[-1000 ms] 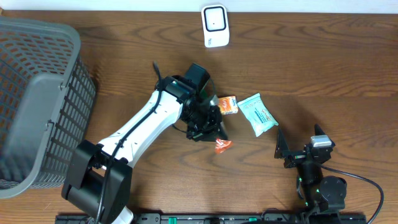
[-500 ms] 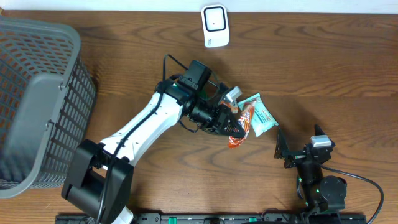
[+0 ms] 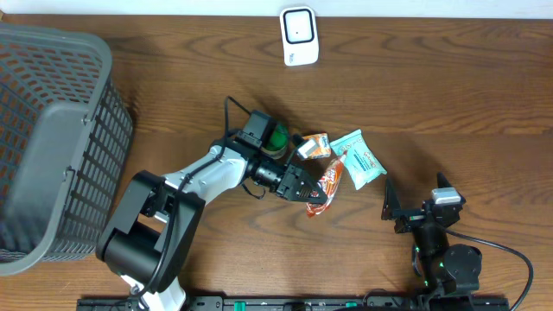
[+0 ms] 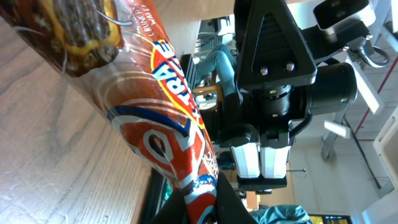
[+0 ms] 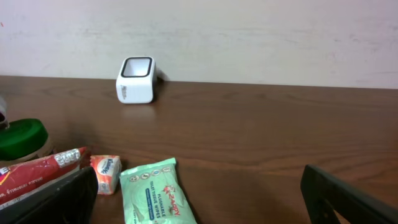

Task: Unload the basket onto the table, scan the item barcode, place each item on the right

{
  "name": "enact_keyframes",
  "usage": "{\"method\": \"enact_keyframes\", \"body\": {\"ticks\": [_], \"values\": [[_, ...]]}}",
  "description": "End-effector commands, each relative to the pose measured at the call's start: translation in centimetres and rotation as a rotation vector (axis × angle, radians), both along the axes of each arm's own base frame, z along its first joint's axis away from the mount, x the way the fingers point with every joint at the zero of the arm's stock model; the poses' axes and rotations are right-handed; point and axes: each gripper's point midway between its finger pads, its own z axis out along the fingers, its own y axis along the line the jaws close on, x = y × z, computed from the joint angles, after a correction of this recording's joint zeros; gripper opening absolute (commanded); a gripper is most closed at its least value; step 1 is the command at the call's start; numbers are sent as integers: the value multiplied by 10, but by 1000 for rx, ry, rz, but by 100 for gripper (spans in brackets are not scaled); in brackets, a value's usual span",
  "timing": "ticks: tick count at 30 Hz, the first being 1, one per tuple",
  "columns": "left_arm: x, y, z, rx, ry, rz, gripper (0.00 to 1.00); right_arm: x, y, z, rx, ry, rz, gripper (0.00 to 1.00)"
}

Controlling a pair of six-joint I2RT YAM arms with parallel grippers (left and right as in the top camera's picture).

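At the left edge of the table [image 3: 173, 78] stands a grey basket [image 3: 52, 130], well apart from everything else. The left arm [image 3: 203, 173] reaches in low from the front toward the middle. Just behind its wrist sits a green-lidded jar [image 3: 276, 136]. A white scanner [image 3: 299, 36] stands at the far edge, well apart from the goods.

The left fingers [image 3: 312, 199] are clamped tight on the near end of a long orange snack packet [image 3: 330, 175]. The packet lies on a diagonal: from the pinched end it points away and to the right. It is held up well clear of the wood. A small orange packet [image 3: 314, 145] lies near its far end, and a teal wipes pack [image 3: 361, 160] lies just beside it on the right.

At the front right, the right fingers [image 3: 416, 203] are spread wide and hold nothing.
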Motion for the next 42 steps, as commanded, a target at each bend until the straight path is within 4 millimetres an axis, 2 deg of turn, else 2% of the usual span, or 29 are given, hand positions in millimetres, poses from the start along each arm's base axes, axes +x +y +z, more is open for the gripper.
{"method": "enact_keyframes", "body": {"ticks": [1,12,15,22,24,26,31,32,33,37,38,42], "values": [[-3,6,-3,-56,-5,-12,8,0,-1,-1,-11,-1,-4,99],[-20,17,-58,62,97,0,8,0,-1,-1,-11,-1,-4,99],[-21,17,-64,61,124,-1,8,0,-1,-1,-11,-1,-4,99],[-19,16,-60,-1,135,-8,9,0,-1,-1,-11,-1,-4,99],[-19,16,-60,2,134,-8,15,0,-1,-1,-11,-1,-4,99],[-19,16,-60,4,138,-7,17,0,-1,-1,-11,-1,-4,99],[-19,16,-60,32,196,2,34,0,-1,-1,-11,-1,-4,99],[-19,16,-60,33,199,2,39,0,-1,-1,-11,-1,-4,99],[-19,16,-60,34,199,2,54,0,-1,-1,-11,-1,-4,99],[-19,16,-59,32,196,2,64,0,-1,-1,-11,-1,-4,99],[-19,16,-57,31,192,2,78,0,-1,-1,-11,-1,-4,99],[-13,16,-59,122,182,38,79,0,-1,-1,-11,-1,-4,99]]}}
